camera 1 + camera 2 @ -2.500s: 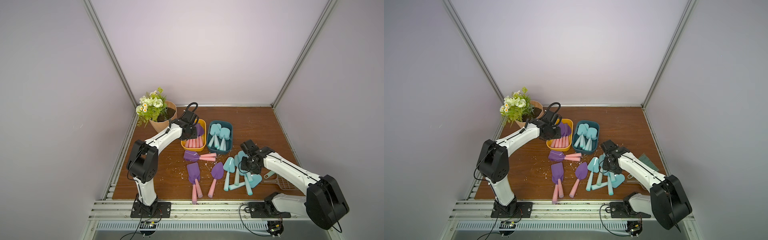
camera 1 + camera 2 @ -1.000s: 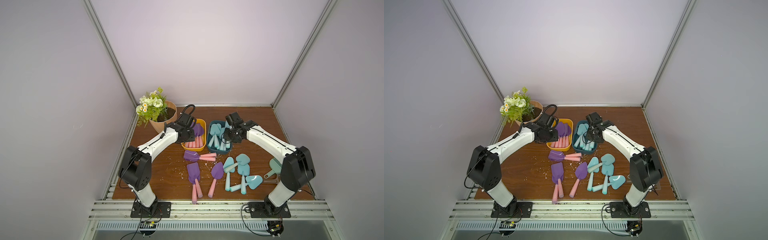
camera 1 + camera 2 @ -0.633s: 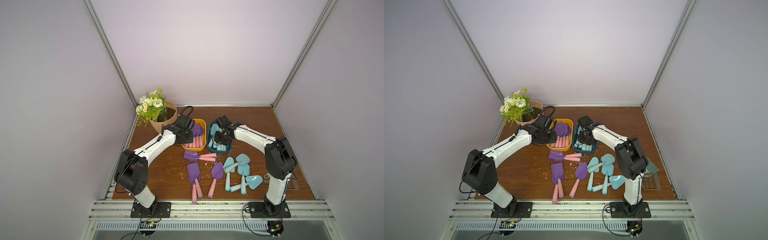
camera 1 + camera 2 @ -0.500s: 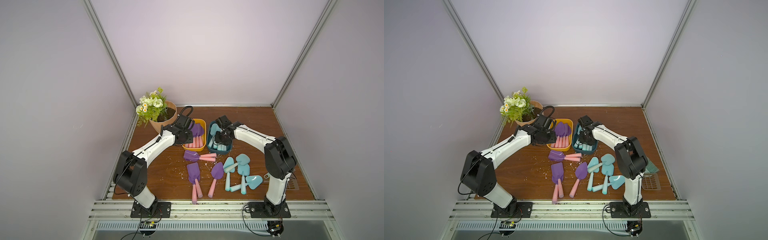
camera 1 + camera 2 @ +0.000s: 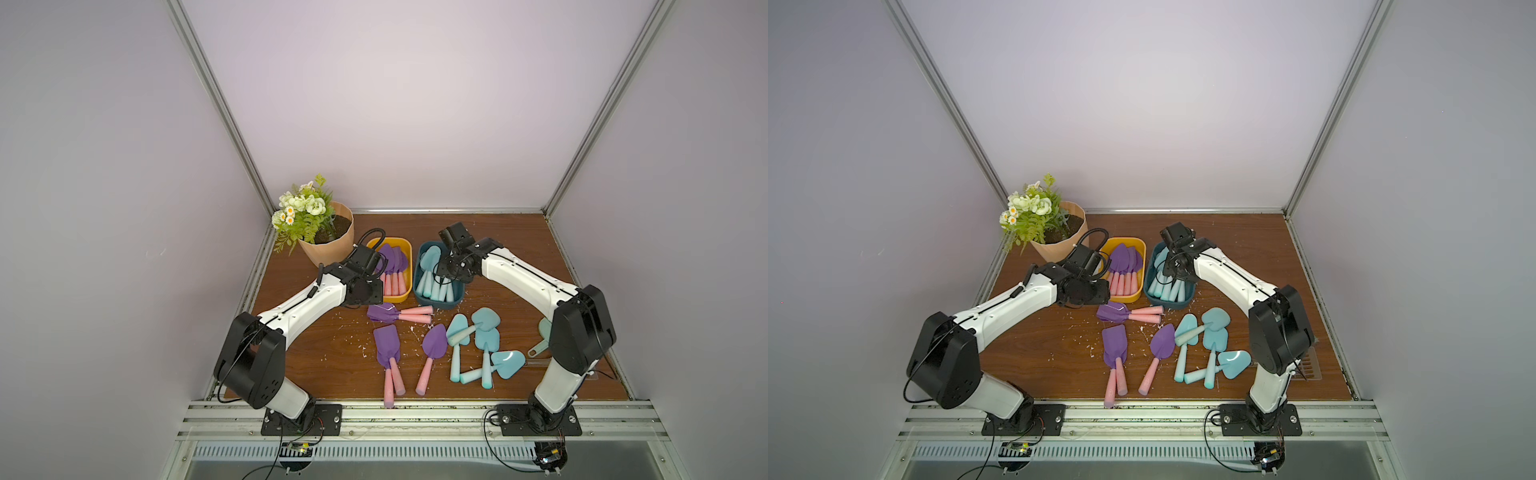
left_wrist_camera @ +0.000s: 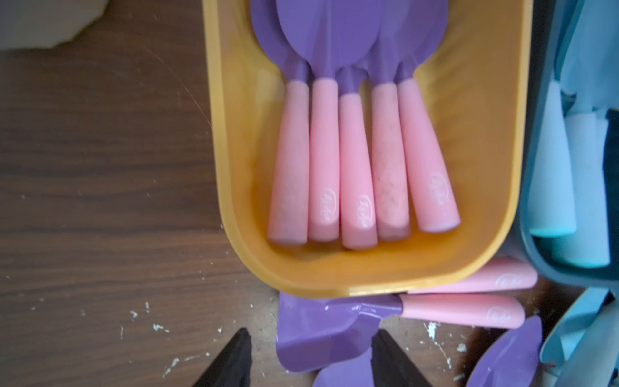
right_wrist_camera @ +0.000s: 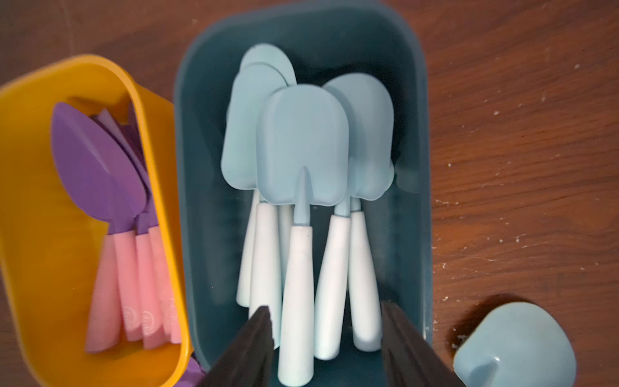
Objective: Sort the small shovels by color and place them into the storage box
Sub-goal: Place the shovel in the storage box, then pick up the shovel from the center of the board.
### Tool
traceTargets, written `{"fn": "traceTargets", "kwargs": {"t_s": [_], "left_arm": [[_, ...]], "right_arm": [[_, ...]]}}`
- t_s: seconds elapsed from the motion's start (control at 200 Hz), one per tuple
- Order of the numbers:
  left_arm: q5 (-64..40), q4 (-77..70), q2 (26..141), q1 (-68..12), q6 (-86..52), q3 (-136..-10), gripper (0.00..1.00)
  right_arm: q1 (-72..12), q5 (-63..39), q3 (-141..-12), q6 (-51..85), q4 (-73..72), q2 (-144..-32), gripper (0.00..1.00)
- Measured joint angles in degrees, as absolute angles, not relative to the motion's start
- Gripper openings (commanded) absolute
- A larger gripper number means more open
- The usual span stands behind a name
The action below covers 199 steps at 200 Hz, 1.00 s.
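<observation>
At the near edge of the desk (image 5: pixel 332 357), loose purple shovels (image 5: pixel 386 343) with pink handles lie left of centre. Two are stacked together and a third is just to their right, all with handles pointing toward the near edge. To their right, several turquoise shovels (image 5: pixel 484 338) lie in an overlapping cluster. White flecks (image 5: pixel 353 332) dot the wood around them.

A little farther in, two more purple shovels lie sideways, touching, with blades to the left and handles to the right, just in front of the boxes. The left end effector (image 6: pixel 310 333) hangs over that pair's blades at the near left corner of the yellow box (image 5: pixel 405 286). Its jaws are spread and nothing is pinched between them.

The yellow box holds five purple shovels side by side, blades toward the far end. Touching its right side, the teal box (image 5: pixel 455 297) holds a bundle of turquoise shovels laid the same way. The right end effector (image 7: pixel 325 306) hovers over the near end of the teal box. Its jaws are spread on either side of the top shovel's handle, with a gap on both sides.

At the far left stands a flowerpot (image 5: pixel 328 245) with white blooms.
</observation>
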<state>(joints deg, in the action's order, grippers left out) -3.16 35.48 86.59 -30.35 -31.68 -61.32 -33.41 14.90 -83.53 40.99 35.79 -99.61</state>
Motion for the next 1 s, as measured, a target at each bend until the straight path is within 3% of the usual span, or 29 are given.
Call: {"fn": "traceTargets", "kwargs": {"t_s": [0.36,0.52,0.736,0.996], "left_arm": [[-8.56,37.41,77.45,-38.48,-37.5,-50.89,0.63],[-11.22,37.67,75.61,-47.33,-42.81,-49.65,0.63],[-12.43,38.06,81.73,-58.72,-48.03,-53.56,0.63],[-12.29,37.74,92.25,-63.35,-49.52,-61.98,0.64]], "right_arm": [[-33.41,14.46,-79.42,36.47,35.81,-98.04,0.56],[-33.41,13.21,-78.81,34.48,35.59,-98.04,0.56],[-33.34,12.16,-77.71,31.94,34.26,-98.04,0.56],[-31.68,11.42,-72.27,29.8,33.65,-95.59,0.57]]}}
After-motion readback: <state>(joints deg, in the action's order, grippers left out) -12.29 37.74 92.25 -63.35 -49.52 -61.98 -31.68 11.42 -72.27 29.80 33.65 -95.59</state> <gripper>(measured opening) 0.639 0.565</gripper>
